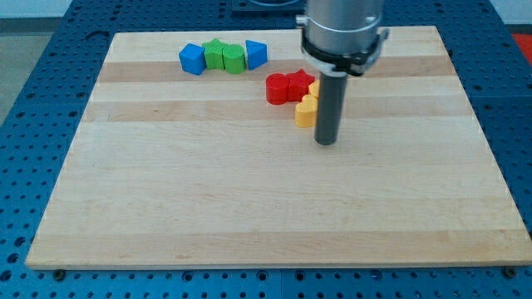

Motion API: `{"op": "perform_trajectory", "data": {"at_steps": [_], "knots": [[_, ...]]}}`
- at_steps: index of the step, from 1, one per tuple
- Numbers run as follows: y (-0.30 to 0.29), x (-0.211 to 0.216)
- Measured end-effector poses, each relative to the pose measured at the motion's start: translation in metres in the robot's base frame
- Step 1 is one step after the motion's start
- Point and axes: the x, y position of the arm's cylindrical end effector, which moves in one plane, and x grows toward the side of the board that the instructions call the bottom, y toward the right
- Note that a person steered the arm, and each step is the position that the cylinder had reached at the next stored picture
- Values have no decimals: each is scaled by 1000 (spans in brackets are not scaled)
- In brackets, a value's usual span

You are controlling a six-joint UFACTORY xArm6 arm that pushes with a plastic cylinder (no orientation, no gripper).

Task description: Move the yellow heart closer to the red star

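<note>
The yellow heart lies on the wooden board just below the red star, and the two look to be touching. A red block sits against the star's left side. A second yellow block shows partly behind the rod, right of the star. My tip rests on the board just right of and slightly below the yellow heart, close beside it.
A row of blocks lies near the view's top left: a blue block, a green block, a second green block and a second blue block. The board sits on a blue perforated table.
</note>
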Motion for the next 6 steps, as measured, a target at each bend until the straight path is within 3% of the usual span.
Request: {"op": "perform_trajectory", "data": {"at_steps": [2, 6], "knots": [[40, -26], [-12, -11]]}}
